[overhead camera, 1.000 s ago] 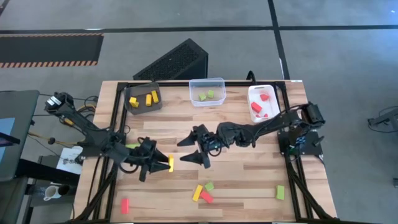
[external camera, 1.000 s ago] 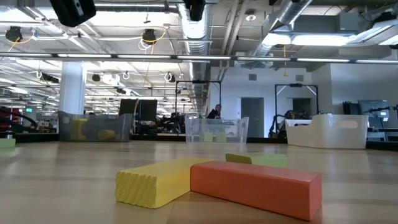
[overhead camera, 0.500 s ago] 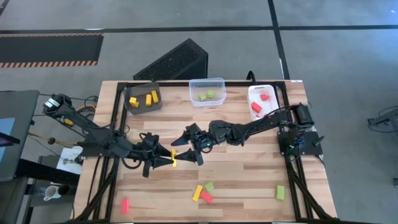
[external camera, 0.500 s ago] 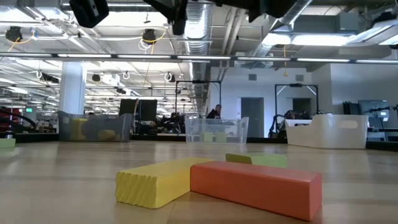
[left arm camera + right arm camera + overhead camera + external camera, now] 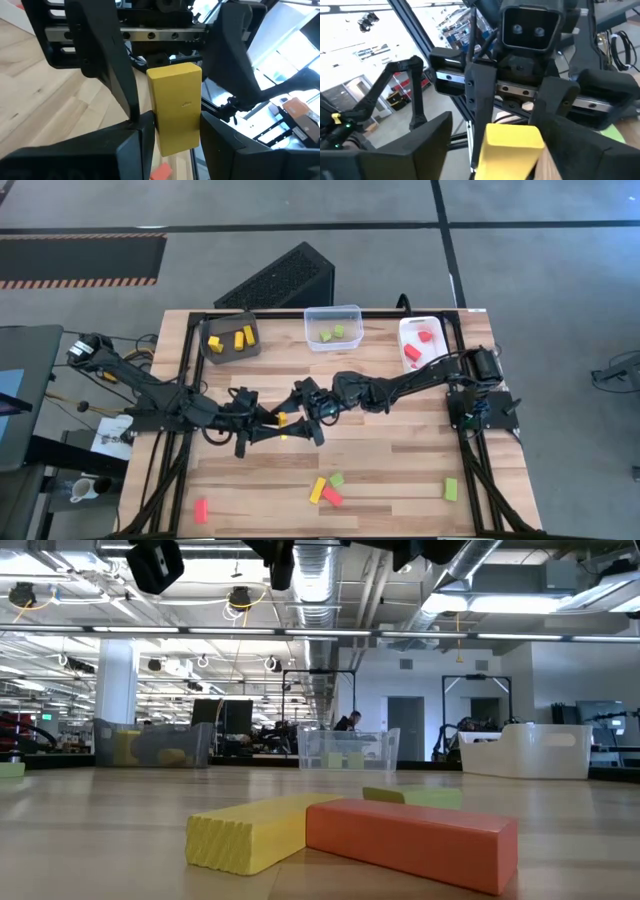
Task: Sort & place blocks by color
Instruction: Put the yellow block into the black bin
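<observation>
My left gripper (image 5: 270, 424) is shut on a yellow block (image 5: 283, 420) above the table's middle. My right gripper (image 5: 303, 416) faces it, open. Its two fingers (image 5: 107, 55) stand on either side of the same block with a gap on each side. The right wrist view shows the block's end (image 5: 513, 138) between the left gripper's fingers. A dark brown bin (image 5: 232, 350) holds yellow blocks, a clear bin (image 5: 333, 312) green ones and a white bin (image 5: 405, 340) red ones. My left gripper pinches the yellow block by its two long sides (image 5: 175, 137) between its two fingers. The fingers come roughly level from the table's left. The block stands crosswise to them, its upper end (image 5: 175, 71) free, lifted clear of the table.
Loose blocks lie near the table's front: a red one (image 5: 201, 509) at the left, a yellow (image 5: 318, 490), a green (image 5: 337, 479) and a red one (image 5: 332, 498) together in the middle, and a green one (image 5: 450, 489) at the right.
My left gripper has carried the yellow block toward the table's right and far edge, clear of the table, rolling a little. My right gripper has come toward the table's left, staying open, and its fingers now stand around the block.
</observation>
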Tool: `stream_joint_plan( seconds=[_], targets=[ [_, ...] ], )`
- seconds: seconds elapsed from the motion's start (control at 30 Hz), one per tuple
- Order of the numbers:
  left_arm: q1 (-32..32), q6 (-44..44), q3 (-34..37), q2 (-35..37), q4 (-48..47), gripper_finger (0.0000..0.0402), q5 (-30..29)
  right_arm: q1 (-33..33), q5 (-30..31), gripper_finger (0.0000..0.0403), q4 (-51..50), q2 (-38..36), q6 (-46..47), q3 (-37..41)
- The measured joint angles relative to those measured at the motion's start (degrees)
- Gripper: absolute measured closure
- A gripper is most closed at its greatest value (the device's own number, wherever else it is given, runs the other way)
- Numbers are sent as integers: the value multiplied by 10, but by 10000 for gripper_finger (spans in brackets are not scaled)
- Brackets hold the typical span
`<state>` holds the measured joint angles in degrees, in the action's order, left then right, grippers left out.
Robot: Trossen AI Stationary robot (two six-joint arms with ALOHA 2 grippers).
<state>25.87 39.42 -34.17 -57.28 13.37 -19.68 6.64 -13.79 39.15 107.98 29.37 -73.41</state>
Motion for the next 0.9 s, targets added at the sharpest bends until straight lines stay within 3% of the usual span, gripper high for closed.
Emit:
stream_joint_plan(
  seconds=[0.27, 0.43, 0.57, 0.73, 0.9],
  targets=[
    [1, -8, 0, 0, -6, 291, -16, -2, 4, 189, -20, 0, 0, 0],
    [0, -6, 0, 0, -20, 267, -27, -8, -1, 276, -25, -1, 5, 0],
    [-1, 19, 0, 0, -38, 227, -44, -17, 0, 276, -34, -1, 22, 0],
    [-6, 31, 0, 0, -58, 175, -87, -23, 43, 276, -34, 0, 41, 1],
    [-26, 47, 0, 0, -83, 151, -82, -23, 79, 276, -35, 0, 41, 1]
  ],
)
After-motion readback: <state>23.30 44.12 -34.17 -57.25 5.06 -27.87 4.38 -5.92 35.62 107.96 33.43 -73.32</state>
